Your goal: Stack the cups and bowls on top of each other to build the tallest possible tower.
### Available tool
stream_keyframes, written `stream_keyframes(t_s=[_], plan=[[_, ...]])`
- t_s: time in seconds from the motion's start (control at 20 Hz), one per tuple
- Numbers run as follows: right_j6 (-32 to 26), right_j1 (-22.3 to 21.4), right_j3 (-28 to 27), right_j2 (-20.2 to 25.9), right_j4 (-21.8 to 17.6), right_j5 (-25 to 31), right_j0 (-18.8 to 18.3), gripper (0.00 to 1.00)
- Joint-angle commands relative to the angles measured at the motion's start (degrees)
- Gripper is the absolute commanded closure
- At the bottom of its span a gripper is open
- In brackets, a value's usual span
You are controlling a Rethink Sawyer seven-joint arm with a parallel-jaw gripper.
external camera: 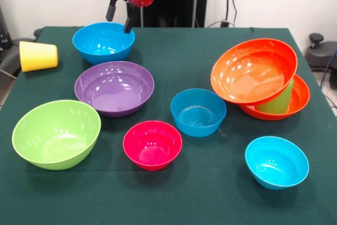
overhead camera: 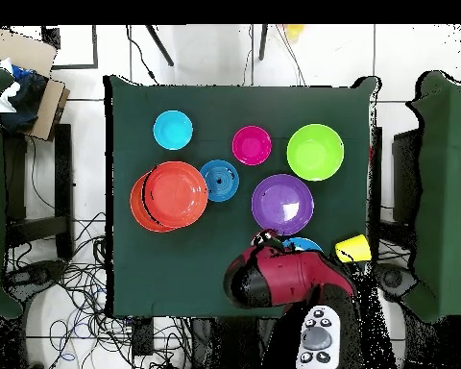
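My gripper [external camera: 120, 17] hangs open over the far rim of a blue bowl [external camera: 103, 42] with nothing between its fingers. A yellow cup [external camera: 38, 55] lies on its side at the left edge. Around the table stand a purple bowl [external camera: 114, 88], a lime green bowl [external camera: 56, 134], a pink-red bowl [external camera: 152, 145], a second blue bowl [external camera: 198, 111] and a small cyan bowl [external camera: 276, 162]. At the right, a light green cup [external camera: 279, 101] stands in an orange bowl [external camera: 301, 98]. Another orange bowl [external camera: 253, 70] leans tilted on that cup. This is the tower.
In the overhead view the red arm [overhead camera: 273, 279] covers most of the blue bowl [overhead camera: 306, 245] beside the yellow cup [overhead camera: 352, 250]. The green tablecloth [overhead camera: 177, 279] ends at all four sides. Cables and chairs surround the table.
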Motion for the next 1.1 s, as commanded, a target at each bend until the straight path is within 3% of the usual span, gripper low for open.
stream_keyframes(t_s=[0.05, 1.1], plan=[[-4.21, 1.47, 0.16, 6.1, -2.24, 1.18, 2.71, 0.0], [-0.42, 5.91, -3.24, 2.18, -1.41, -1.44, 7.25, 0.0]])
